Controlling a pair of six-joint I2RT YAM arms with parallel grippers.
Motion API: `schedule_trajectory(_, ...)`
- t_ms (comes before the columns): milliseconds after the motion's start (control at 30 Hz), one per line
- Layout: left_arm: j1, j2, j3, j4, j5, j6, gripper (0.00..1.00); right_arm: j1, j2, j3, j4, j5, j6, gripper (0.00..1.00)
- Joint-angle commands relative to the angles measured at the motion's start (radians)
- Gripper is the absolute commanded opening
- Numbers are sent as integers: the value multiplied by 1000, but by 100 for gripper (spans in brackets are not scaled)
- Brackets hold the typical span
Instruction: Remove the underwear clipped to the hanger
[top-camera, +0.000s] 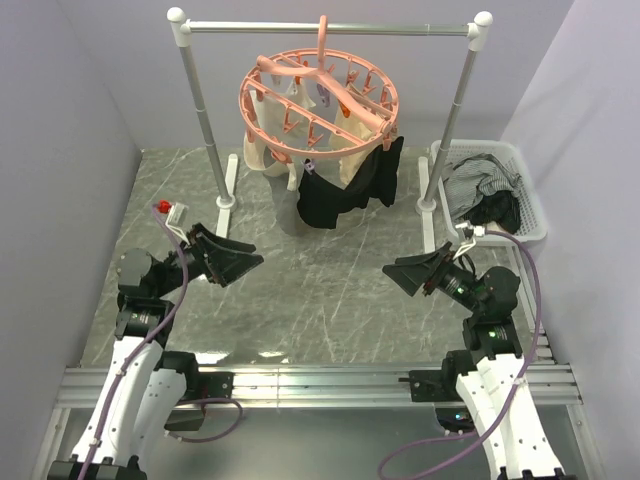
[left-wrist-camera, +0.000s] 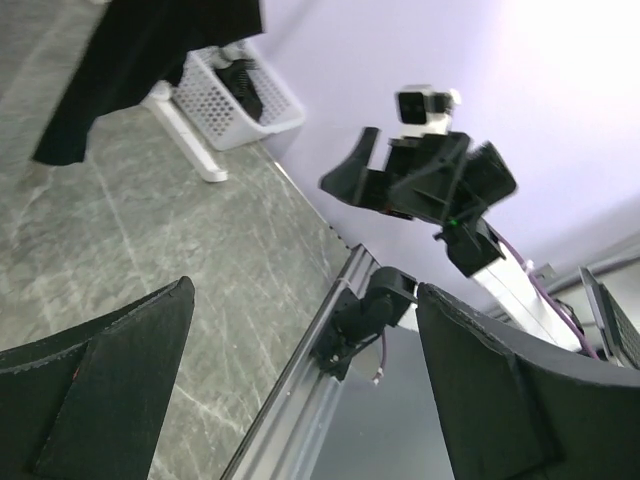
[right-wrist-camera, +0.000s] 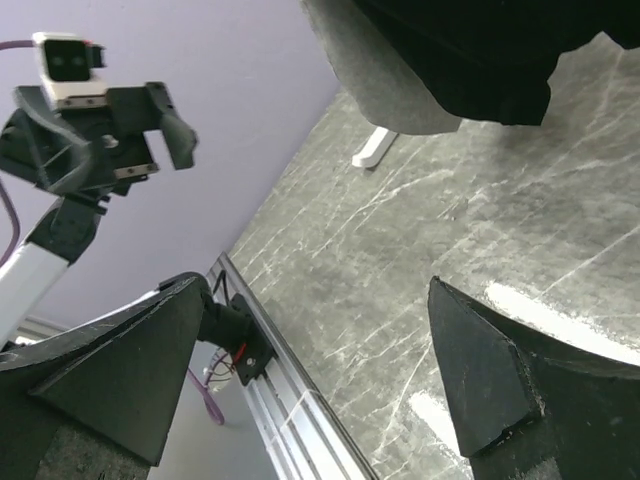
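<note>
While both arms are crouching low at the near edge, the left claw (top-camera: 240, 268) and right claw (top-camera: 398, 280) are gaping wide and holding nothing, facing each other over the tabletop (top-camera: 330, 300). Farther back, the underwear (top-camera: 340, 195) is dangling from the hanger (top-camera: 320, 100), which is hooking onto the silver rail (top-camera: 330, 28) and tilting down toward the right. Each garment is hanging lengthwise top to bottom, hems pointing at the tabletop. To my eye, pinching the nearest black piece low and pulling straight down is looking best, sparing the ring a swing.
</note>
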Motion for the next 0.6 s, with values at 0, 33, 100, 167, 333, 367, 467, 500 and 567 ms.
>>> schedule_trajectory(0,-27,-32,-5,111,51,-26,100,5,22,43,33,-2,-26,100)
schedule_trajectory(33,-38,-37,-20,119,41,-32,99,5,30,42,43,-11,-26,100)
schedule_trajectory(100,-97,-41,-36,143,-18,-31,99,9,53,39,77,-40,-27,100)
schedule_trajectory(167,-221,-32,-25,116,-96,9,99,29,73,23,140,-39,-10,100)
schedule_trajectory(333,-528,93,116,-57,-429,228,96,106,130,66,84,46,-77,100)
schedule_trajectory(367,-556,114,124,-58,-484,265,95,145,137,75,67,84,-94,100)
schedule_trajectory(467,-646,206,151,-45,-690,334,98,224,168,109,-2,165,-159,100)
schedule_trajectory(500,-668,233,173,-48,-753,352,99,236,174,120,-22,214,-173,100)
schedule_trajectory(567,-723,319,188,-41,-920,415,97,256,183,132,-55,242,-196,100)
